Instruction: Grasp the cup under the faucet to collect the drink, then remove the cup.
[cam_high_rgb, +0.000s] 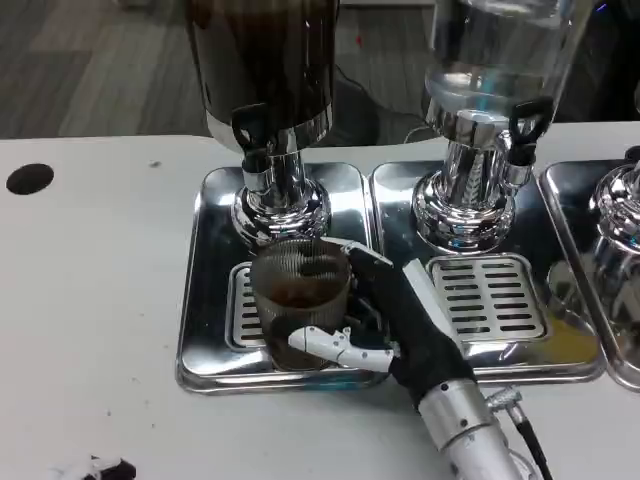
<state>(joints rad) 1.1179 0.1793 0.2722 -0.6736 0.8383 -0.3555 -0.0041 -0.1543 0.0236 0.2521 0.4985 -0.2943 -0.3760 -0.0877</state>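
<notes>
Cup (300, 298) is held upright over the front of the left drip tray (205, 300), long axis vertical, mouth pointing up toward the faucet (252, 130) of the dark dispenser (265, 60). It is in front of that dispenser's chrome pedestal (280, 205), roughly below the black tap handle. The cup is clear ribbed plastic, cylindrical, slightly tapering downward; a brown drink is lying in its lower part.

Right hand (385, 320) is reaching in from the lower right and wrapping the cup: one white finger (325, 343) is curling across the front near the base, another white-edged finger (360, 250) is lying along the rim on the right side. The dark palm is pressing against the cup's right wall. Fingers are closed around the cup, holding it. Silver forearm (470, 430) is running off toward the bottom edge, with a black cable (530, 440) trailing beside it.

Trays are polished stainless steel, mirror-bright, rectangular with rounded corners. The second tray (400, 290) is touching the left one and carrying a clear dispenser (495, 50) on a chrome pedestal (465, 205), with its own slotted grate (490, 298). A third tray (590, 290) is showing at the right edge. The table (90, 320) is matte white, with a round black hole (29, 178) at the far left and a black-and-white shape at the bottom-left edge, too cropped to identify.
</notes>
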